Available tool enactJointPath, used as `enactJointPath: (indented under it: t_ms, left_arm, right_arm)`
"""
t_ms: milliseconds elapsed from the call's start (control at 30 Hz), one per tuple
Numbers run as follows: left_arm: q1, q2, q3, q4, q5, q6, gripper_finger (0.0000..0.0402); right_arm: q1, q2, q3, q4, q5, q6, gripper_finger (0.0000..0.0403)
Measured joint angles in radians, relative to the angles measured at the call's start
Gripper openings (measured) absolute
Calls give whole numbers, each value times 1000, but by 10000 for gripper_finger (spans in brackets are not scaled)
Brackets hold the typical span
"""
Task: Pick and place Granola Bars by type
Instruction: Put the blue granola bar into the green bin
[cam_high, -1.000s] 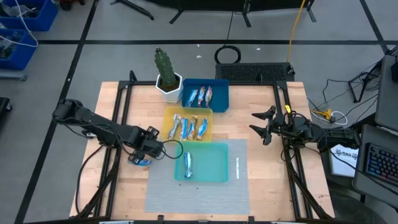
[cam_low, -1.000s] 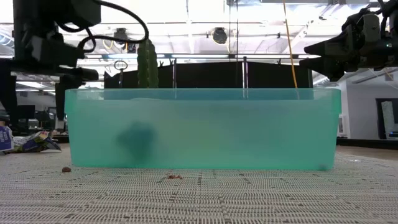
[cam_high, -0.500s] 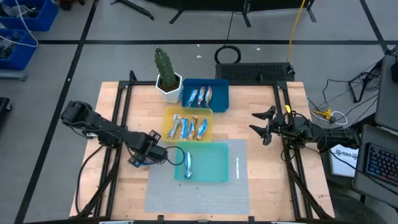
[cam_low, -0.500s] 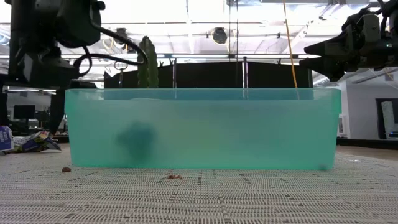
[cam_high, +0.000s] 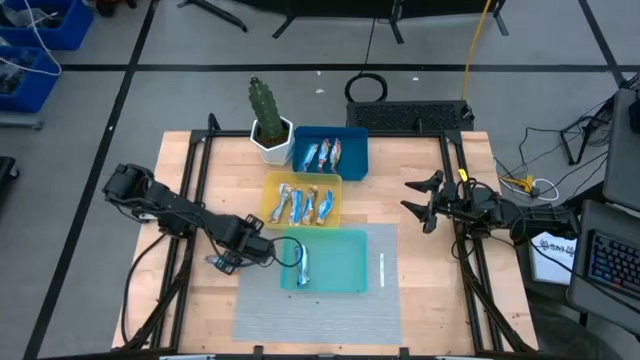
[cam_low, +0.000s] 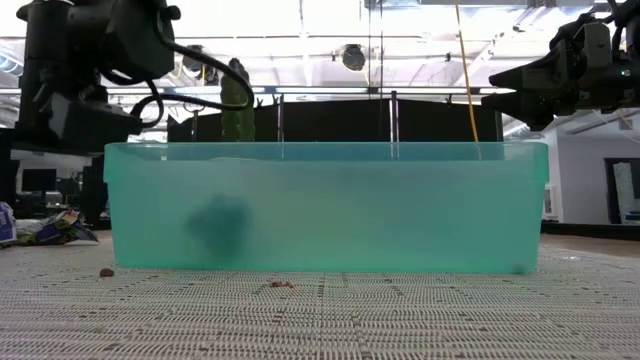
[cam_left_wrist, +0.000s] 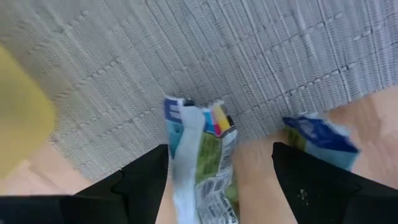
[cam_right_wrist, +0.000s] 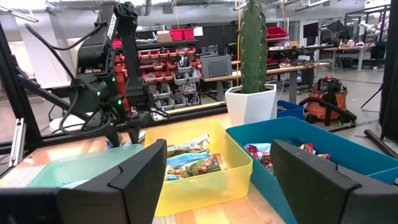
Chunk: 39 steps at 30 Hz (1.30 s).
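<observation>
My left gripper (cam_high: 232, 256) hangs open just left of the teal tray (cam_high: 345, 282), fingers pointing down at the table. In its wrist view, a bar with a green, white and blue wrapper (cam_left_wrist: 202, 158) lies between the fingers. A second, blue bar (cam_left_wrist: 320, 138) lies just outside one finger. The blue tray (cam_high: 352, 160) holds two or three bars, the yellow tray (cam_high: 272, 190) several, and the teal tray one bar (cam_high: 302, 262). My right gripper (cam_high: 408, 197) waits open above the table's right side. My left gripper's fingers stand on either side of the green and white bar (cam_left_wrist: 186, 186), coming from above. The bar lies flat, close against one finger (cam_left_wrist: 146, 180); I cannot tell whether that finger touches it.
A cactus in a white pot (cam_high: 268, 128) stands at the far left, beside the blue tray. A grey woven mat (cam_high: 320, 315) lies under the teal tray and reaches the near edge. A thin white strip (cam_high: 382, 266) lies on the mat, to the right of the teal tray. Black frame rails run along both table sides.
My left gripper has shifted a little toward the teal tray and the near edge, and has come lower over the loose bars. Its elbow has swung right, in toward the table. The bars and trays have not moved.
</observation>
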Motion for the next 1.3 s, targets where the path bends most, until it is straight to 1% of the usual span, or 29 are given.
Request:
enactJointPath:
  t_ms: [100,233,400,733,867,1167,1233,1300]
  left_arm:
    - [0,9,-1,0,1,-6,287]
    - [1,8,-1,0,-22,-7,283]
    - [1,8,-1,-5,-48,-14,262]
    - [2,8,-1,-31,-64,-5,167]
    - [2,8,-1,-30,-70,-25,127]
    - [2,7,-1,-28,-70,-31,26]
    - [2,7,-1,-28,-70,-38,13]
    - [2,7,-1,-28,-70,-52,12]
  right_arm:
    - [0,0,0,0,0,0,279]
    - [0,0,0,0,0,0,279]
    - [0,0,0,0,0,0,279]
    - [0,0,0,0,0,0,279]
    - [0,0,0,0,0,0,279]
    - [0,0,0,0,0,0,279]
    - [0,0,0,0,0,0,279]
    - [0,0,0,0,0,0,279]
